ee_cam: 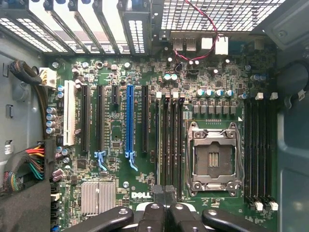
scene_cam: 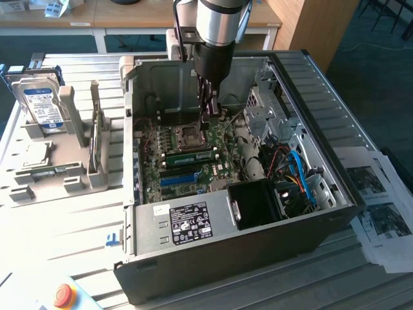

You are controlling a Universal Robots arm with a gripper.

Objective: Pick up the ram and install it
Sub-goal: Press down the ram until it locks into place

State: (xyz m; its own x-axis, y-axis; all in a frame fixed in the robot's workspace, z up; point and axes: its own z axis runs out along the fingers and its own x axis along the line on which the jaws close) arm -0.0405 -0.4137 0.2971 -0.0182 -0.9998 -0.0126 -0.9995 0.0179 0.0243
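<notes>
A grey desk (scene_cam: 58,219) is holding an open computer case (scene_cam: 335,123). The ram (scene_cam: 190,156) is sitting inside it, across the green board (ee_cam: 145,169), just beside the square chip socket (ee_cam: 212,157). The robot arm (scene_cam: 216,26) is reaching down into the case to the right of that socket. Its jaws are hanging shut, tips together, over the long black slots (ee_cam: 165,140) on the board.

- White DELL wordmark (ee_cam: 143,195) is printed on the green motherboard (ee_cam: 120,159), just beside the silver heatsink (ee_cam: 98,197).
- Black label (scene_cam: 190,223) sits on the near metal housing inside the case. Its white print is too small to read.
- Hard drive label (scene_cam: 40,103), blue-white, at the exterior view's left: illegible.
- Printed sheets (scene_cam: 381,213), at the exterior view's right: illegible.
</notes>
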